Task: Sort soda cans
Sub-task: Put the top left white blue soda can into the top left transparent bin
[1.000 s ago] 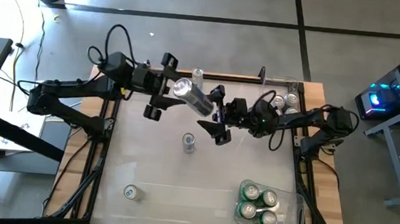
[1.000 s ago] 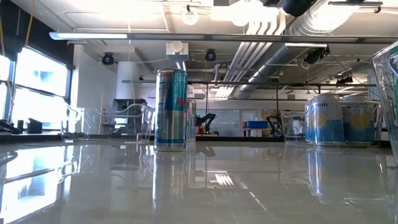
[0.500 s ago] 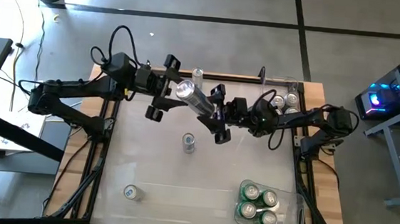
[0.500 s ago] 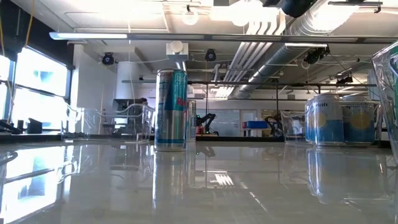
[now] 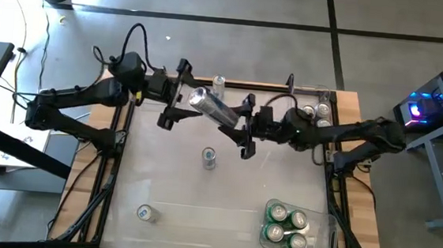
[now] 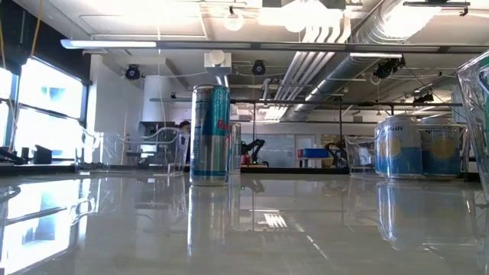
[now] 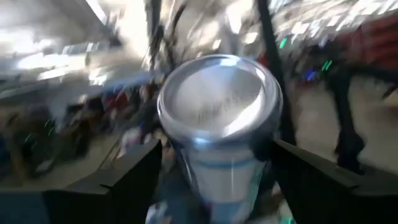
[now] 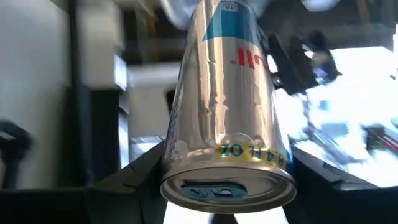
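A silver-and-blue soda can (image 5: pixel 215 110) hangs in the air over the table's far half, slanted between my two grippers. My right gripper (image 5: pixel 244 124) comes from the right and is shut on the can's tab end (image 8: pixel 227 186). My left gripper (image 5: pixel 182 97) comes from the left. Its fingers (image 7: pixel 124 180) stand open on either side of the can's plain end (image 7: pixel 217 99), and I cannot see them touching it. Another can (image 5: pixel 209 158) stands upright on its base mid-table, also in the low view (image 6: pixel 210 134). A third (image 5: pixel 145 212) stands near the left front. My right gripper pinches the can's side walls just above its tab end (image 8: pixel 180 155) between the two fingers (image 8: pixel 311 177). The fingers come about level from the table's right and lie along the can. The can is lifted clear, slanting up toward the far left.
A clear bin (image 5: pixel 324 227) at the near right holds several green cans. A second bin (image 5: pixel 319 90) at the far right holds silver cans, which show in the low view (image 6: pixel 399 147). One can (image 5: pixel 219 83) stands by the far edge.
My right gripper has tipped upward as its arm stretched out, and its fingers have drawn in on the can's tab end. The can has stayed in the air between the two grippers, shifting slightly toward the far left.
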